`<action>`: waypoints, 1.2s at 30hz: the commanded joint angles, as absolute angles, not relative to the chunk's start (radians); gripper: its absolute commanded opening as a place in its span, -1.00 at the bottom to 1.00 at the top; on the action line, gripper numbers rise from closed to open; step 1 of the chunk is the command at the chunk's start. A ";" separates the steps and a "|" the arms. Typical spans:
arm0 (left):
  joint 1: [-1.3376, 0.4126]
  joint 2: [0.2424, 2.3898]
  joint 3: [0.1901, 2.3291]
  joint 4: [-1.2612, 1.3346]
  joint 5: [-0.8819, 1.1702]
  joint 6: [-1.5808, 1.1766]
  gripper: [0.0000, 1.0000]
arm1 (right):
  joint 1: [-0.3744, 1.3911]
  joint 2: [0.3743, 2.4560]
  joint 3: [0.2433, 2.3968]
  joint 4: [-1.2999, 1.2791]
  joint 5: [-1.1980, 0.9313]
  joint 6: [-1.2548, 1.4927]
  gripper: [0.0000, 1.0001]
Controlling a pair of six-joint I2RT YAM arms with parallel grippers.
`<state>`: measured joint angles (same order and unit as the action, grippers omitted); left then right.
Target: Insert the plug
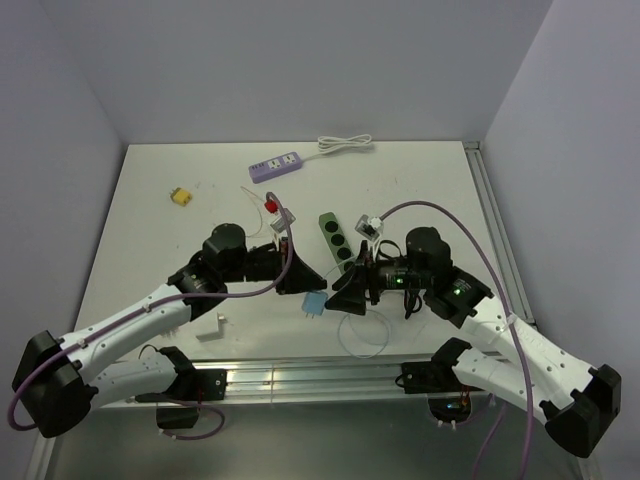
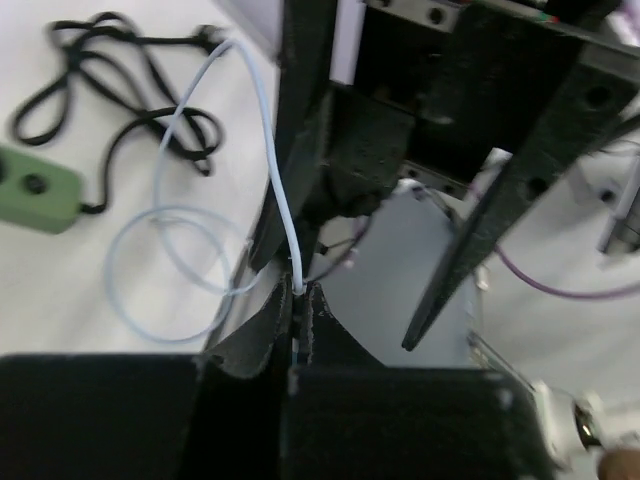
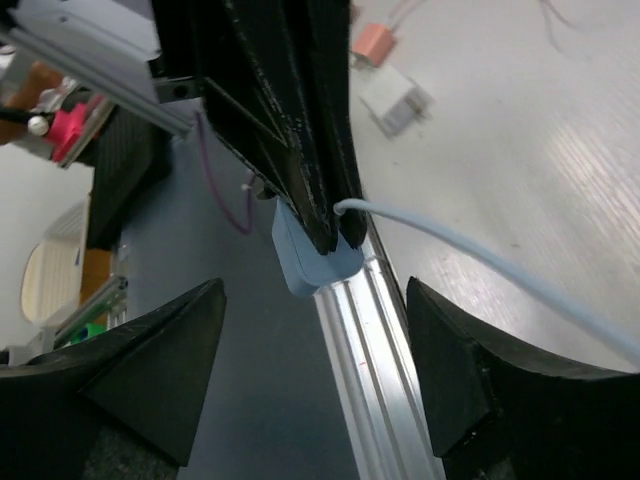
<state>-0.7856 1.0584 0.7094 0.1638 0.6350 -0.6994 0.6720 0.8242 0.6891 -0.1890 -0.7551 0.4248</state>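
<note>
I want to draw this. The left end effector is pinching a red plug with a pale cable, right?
Not quite: the plug is blue, not red. The left end effector is pinching a blue plug with a pale cable. The right wrist view shows it best.

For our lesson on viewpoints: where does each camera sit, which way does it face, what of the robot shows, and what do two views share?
Top: above and behind the bases, looking down on the table; left arm and right arm show.
Left wrist: on the left arm, facing the right arm; its shut left gripper shows.
Right wrist: on the right arm, facing the blue plug held by the left gripper; its open right gripper shows.
Shared: both wrist views show the plug's pale cable.
</note>
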 commanded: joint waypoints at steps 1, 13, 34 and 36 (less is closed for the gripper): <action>-0.790 1.063 0.726 0.352 0.820 -0.753 -0.99 | 0.689 0.785 0.652 -0.003 -0.882 0.471 0.57; -0.801 1.091 0.744 0.419 0.871 -0.822 -0.99 | 0.752 0.836 0.650 0.083 -0.879 0.508 0.26; -0.802 0.851 0.876 -0.239 -0.184 -0.718 0.99 | 0.799 0.945 0.764 -0.249 -0.038 0.428 -1.00; -0.801 0.883 0.890 -0.288 -0.256 -0.727 0.99 | 0.764 1.029 0.827 -0.281 -0.092 0.422 -1.00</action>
